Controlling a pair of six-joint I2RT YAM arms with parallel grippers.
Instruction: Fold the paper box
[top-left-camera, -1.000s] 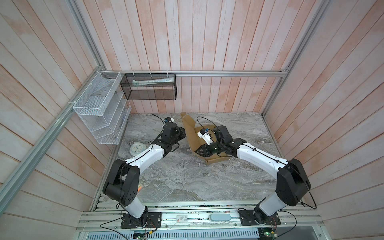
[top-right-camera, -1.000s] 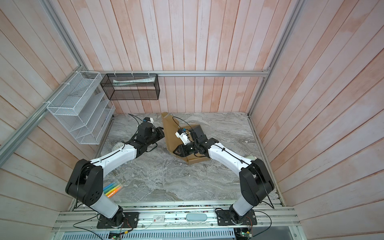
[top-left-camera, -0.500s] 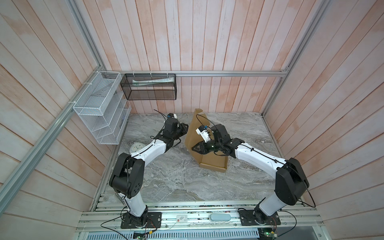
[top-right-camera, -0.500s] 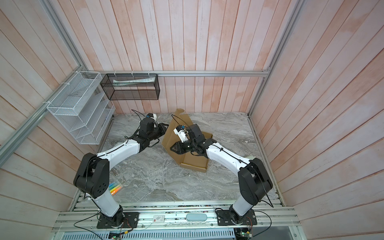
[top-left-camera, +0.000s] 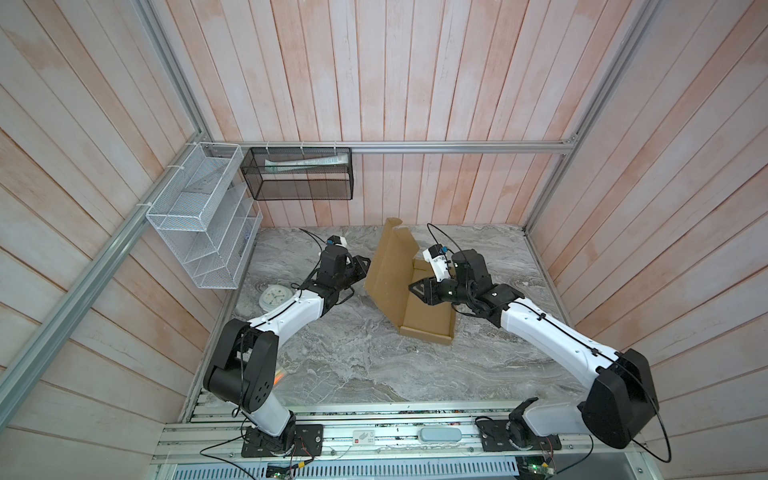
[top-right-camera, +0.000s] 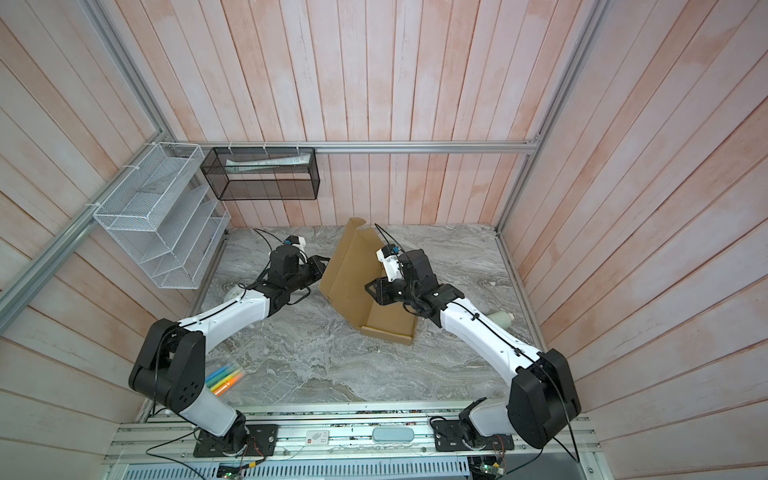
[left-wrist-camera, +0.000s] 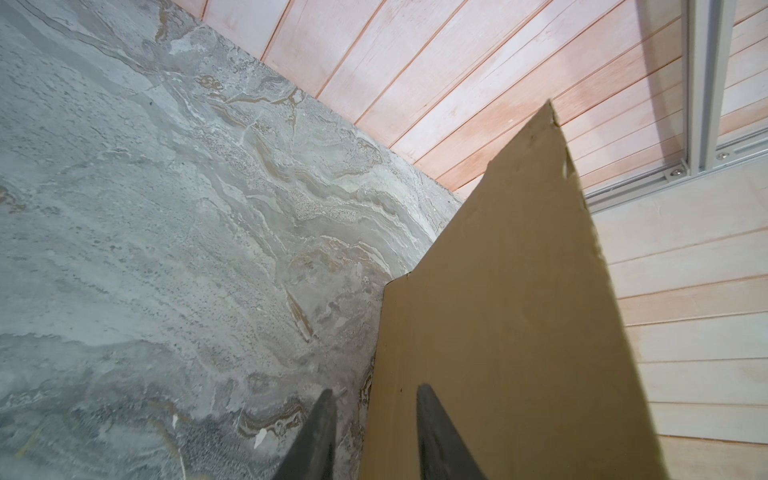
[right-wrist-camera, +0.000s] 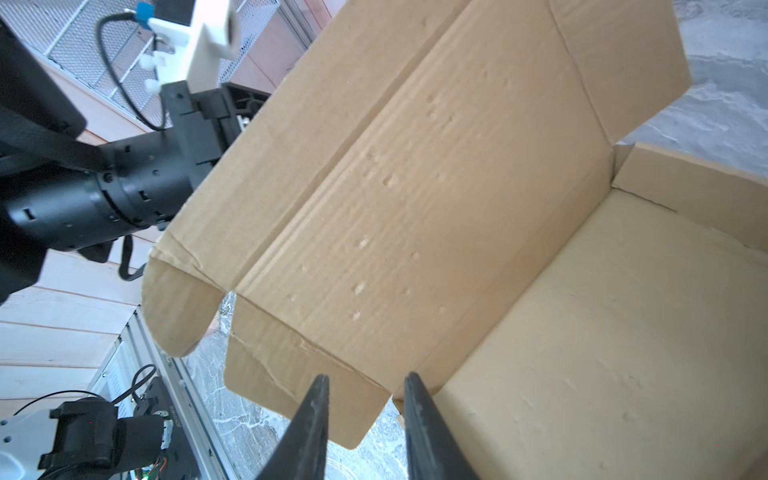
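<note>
Paper box lid stands taller now; left tool, right tool parted, empty.

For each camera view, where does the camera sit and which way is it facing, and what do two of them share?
Both top views: high above the front, facing down on the table, paper box, left arm and right arm.
Left wrist: on the left arm, facing past the left gripper at the raised panel from outside.
Right wrist: on the right arm, facing past the right gripper into the box.
Wrist views share that panel, opposite faces.
</note>
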